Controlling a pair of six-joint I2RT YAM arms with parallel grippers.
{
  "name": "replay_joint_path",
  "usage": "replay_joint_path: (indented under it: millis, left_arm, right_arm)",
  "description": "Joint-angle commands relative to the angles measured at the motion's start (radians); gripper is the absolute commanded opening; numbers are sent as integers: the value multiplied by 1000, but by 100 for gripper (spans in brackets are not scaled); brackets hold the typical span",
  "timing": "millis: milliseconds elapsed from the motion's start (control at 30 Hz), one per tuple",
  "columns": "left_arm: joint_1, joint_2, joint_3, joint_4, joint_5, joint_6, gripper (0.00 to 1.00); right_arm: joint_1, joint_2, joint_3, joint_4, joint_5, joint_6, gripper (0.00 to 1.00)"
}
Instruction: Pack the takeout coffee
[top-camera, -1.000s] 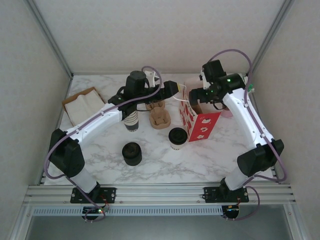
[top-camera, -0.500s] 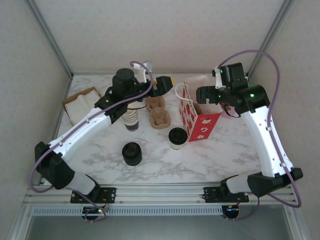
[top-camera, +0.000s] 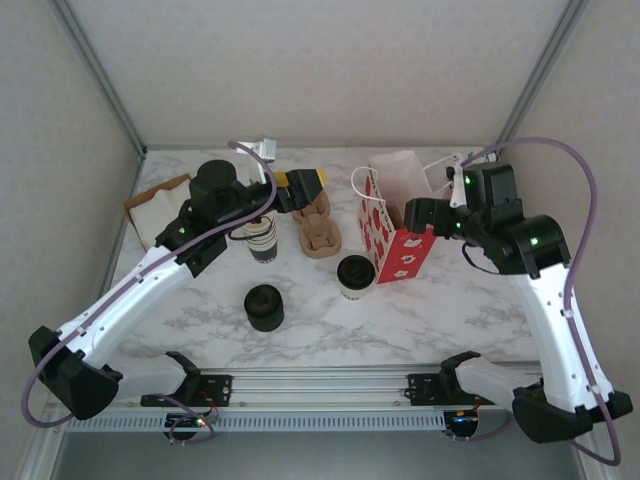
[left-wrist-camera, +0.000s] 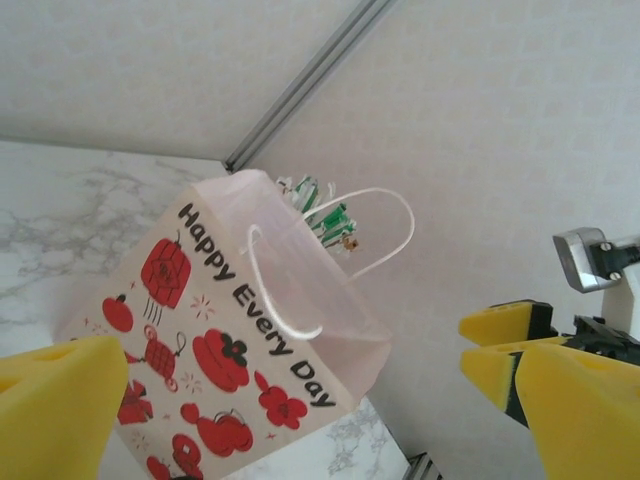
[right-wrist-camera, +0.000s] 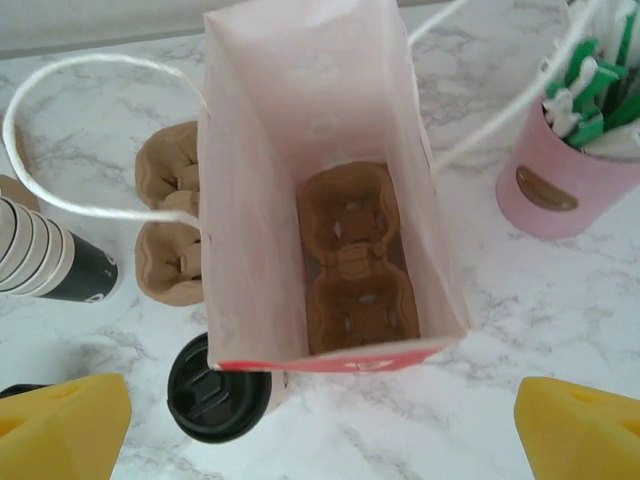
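Observation:
The takeout coffee (top-camera: 355, 275), a small cream cup with a black lid, stands on the marble right against the near-left corner of the red-and-white bag (top-camera: 395, 222). In the right wrist view the coffee (right-wrist-camera: 215, 390) sits beside the open bag (right-wrist-camera: 325, 130), which holds a brown cup carrier (right-wrist-camera: 355, 265). My left gripper (top-camera: 312, 185) hovers open to the left of the bag, and its wrist view faces the bag's printed side (left-wrist-camera: 200, 340). Open too, my right gripper (top-camera: 416, 215) hangs above the bag's right side. Neither gripper (left-wrist-camera: 300, 385) (right-wrist-camera: 320, 430) has anything between its fingers.
A second brown carrier (top-camera: 320, 235) lies left of the bag. A stack of lidless cups (top-camera: 262, 240) lies under my left arm, and a squat stack of black lids (top-camera: 264, 307) stands nearer. White napkins (top-camera: 165, 210) lie in a brown tray far left. A pink holder of stirrers (right-wrist-camera: 560, 170) stands right of the bag.
Both arms have drawn back from the bag: the left gripper moved left and away from its handle, the right gripper moved right and nearer. The bag and coffee stayed put.

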Motion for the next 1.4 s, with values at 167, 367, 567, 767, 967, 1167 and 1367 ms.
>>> replay_joint_path:
  millis: [167, 367, 567, 767, 967, 1167, 1367]
  left_arm:
    - [-7, -37, -95, 7, 0, -37, 100]
    - [-22, -14, -148, 34, -2, -53, 100]
    - [-29, 18, -182, 91, -20, -75, 100]
    - [-37, 55, -163, 98, -8, -70, 100]
    - [-40, 68, -161, 108, -5, -64, 100]
    - [-40, 79, -159, 123, 0, -59, 100]
    - [-40, 84, -153, 118, 1, -53, 100]
  right_arm:
    - [-3, -146, -180, 18, -49, 120, 99]
    - [-3, -223, -343, 113, -115, 148, 99]
    - [2, -319, -597, 333, -181, 188, 91]
    - [64, -389, -796, 504, -53, 262, 74]
    - [133, -323, -855, 621, -14, 263, 68]
    - [146, -238, -865, 670, 44, 250, 59]
    - [146, -170, -833, 673, 112, 214, 57]
